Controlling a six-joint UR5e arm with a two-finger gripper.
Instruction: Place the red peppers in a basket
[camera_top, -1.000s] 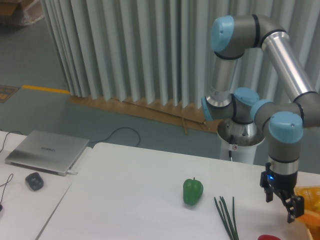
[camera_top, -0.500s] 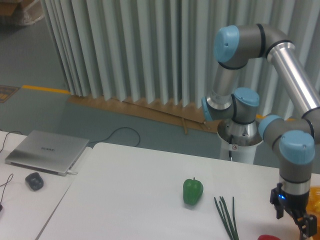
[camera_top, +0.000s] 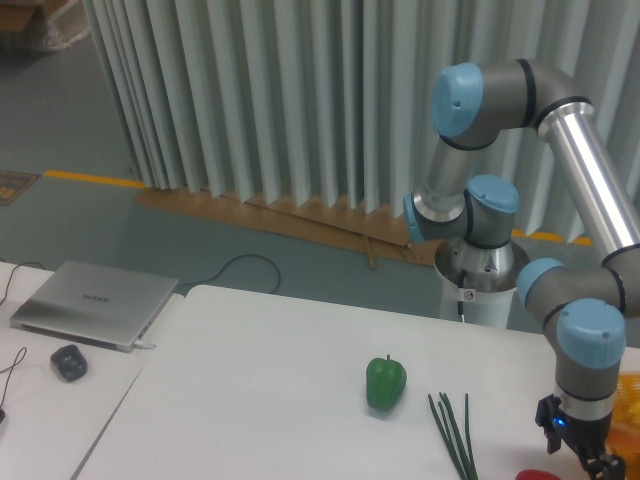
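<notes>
one red pepper (camera_top: 538, 474) shows only as a glossy, bright red sliver at the bottom edge, at about 5 o'clock in the frame; its long axis and pointing direction cannot be told, since most of it is cut off. the gripper (camera_top: 590, 462) hangs just to the pepper's 2 o'clock, its fingertips partly out of frame, so whether the claw is apart or together cannot be told. the basket (camera_top: 630, 410), yellow-orange, peeks in at the right edge, at the gripper's 2 o'clock. a green pepper (camera_top: 385, 382) sits upright on the white table (camera_top: 260, 400), stem at 12 o'clock, well apart at the red pepper's 10 o'clock. green stalks (camera_top: 455, 433) lie between the two peppers. a laptop (camera_top: 92, 302) and mouse (camera_top: 68, 362) rest at 9 o'clock.
</notes>
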